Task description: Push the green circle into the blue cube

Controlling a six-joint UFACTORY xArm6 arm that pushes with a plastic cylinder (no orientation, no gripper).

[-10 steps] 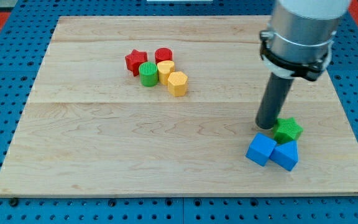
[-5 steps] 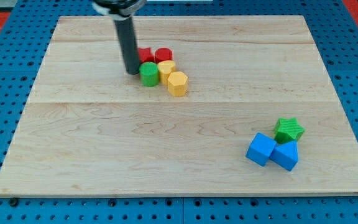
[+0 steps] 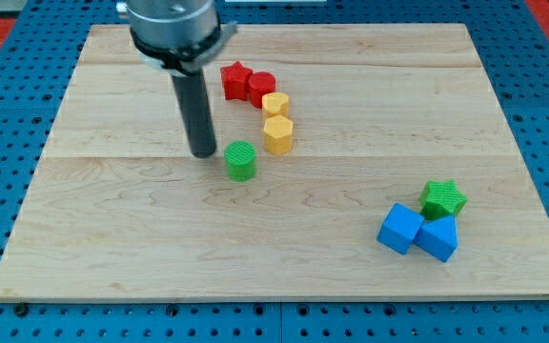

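The green circle (image 3: 241, 160) stands alone near the board's middle. My tip (image 3: 202, 152) is just to its left, a small gap apart. The blue cube (image 3: 400, 229) sits at the lower right, touching a second blue block (image 3: 437, 238) on its right. The green circle is far to the left of the blue cube and a little higher in the view.
A green star (image 3: 442, 199) sits just above the two blue blocks. A red star (image 3: 235, 80), a red circle (image 3: 261, 88) and two yellow blocks (image 3: 275, 104) (image 3: 278, 134) form a curved line above and right of the green circle. The wooden board (image 3: 112, 238) lies on a blue pegboard.
The rod moved from the blue blocks to the cluster, then down in the view. The green circle has been pushed out of the cluster, down and right. The red and yellow blocks shifted right.
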